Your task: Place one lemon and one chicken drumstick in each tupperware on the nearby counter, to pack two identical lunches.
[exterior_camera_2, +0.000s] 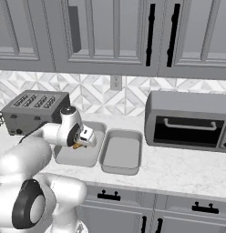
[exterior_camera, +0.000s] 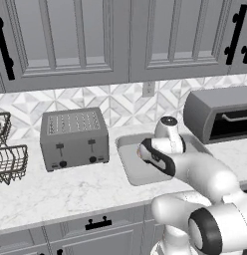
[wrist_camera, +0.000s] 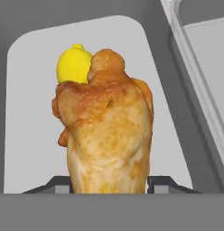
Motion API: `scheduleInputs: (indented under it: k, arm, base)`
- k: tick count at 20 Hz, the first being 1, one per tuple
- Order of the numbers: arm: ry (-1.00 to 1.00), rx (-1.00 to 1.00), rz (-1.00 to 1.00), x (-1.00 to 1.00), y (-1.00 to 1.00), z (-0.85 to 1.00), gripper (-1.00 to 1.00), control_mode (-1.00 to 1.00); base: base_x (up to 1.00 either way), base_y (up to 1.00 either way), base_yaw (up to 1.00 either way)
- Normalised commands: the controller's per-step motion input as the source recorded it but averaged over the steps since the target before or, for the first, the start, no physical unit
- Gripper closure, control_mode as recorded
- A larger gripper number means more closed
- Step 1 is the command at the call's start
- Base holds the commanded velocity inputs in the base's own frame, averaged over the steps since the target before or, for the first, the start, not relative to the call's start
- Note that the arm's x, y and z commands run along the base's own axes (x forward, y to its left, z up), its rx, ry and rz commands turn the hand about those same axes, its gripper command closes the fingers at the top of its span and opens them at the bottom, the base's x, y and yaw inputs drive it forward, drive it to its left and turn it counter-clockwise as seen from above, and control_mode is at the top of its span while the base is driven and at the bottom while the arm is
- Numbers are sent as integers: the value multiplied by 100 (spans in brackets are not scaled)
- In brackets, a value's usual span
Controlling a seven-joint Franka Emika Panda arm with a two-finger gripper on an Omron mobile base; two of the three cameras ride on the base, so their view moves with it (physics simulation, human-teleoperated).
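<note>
My gripper point(wrist_camera: 109, 185) is shut on a golden-brown chicken drumstick point(wrist_camera: 109, 135), which hangs just above the floor of the left grey tupperware point(wrist_camera: 32, 113). A yellow lemon point(wrist_camera: 74, 65) lies in that tupperware, just behind the drumstick. In the right base view the gripper point(exterior_camera_2: 84, 139) hovers over the left tupperware point(exterior_camera_2: 64, 157), with a bit of the drumstick point(exterior_camera_2: 78, 146) showing below the hand. The second tupperware point(exterior_camera_2: 121, 154) stands right beside it and looks bare inside. Both sit on the white marble counter point(exterior_camera_2: 178, 168). In the left base view the arm covers much of the tupperware point(exterior_camera: 135, 172).
A grey toaster point(exterior_camera: 73, 137) stands on the counter to the left of the containers, and a toaster oven point(exterior_camera_2: 187, 123) to their right. A wire basket point(exterior_camera: 8, 159) sits at the far left. Grey wall cabinets hang overhead.
</note>
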Motion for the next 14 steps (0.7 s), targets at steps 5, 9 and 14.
scheduleInputs:
  k: [5,9,14]
  arm:
    - [7,0,-4,40,0,-38,100,-100]
    - [8,0,0,12,0,-36,-100,-100]
    - [0,0,0,0,0,-4,-100,-100]
  base:
    - [0,0,0]
    - [0,0,0]
    - [0,0,0]
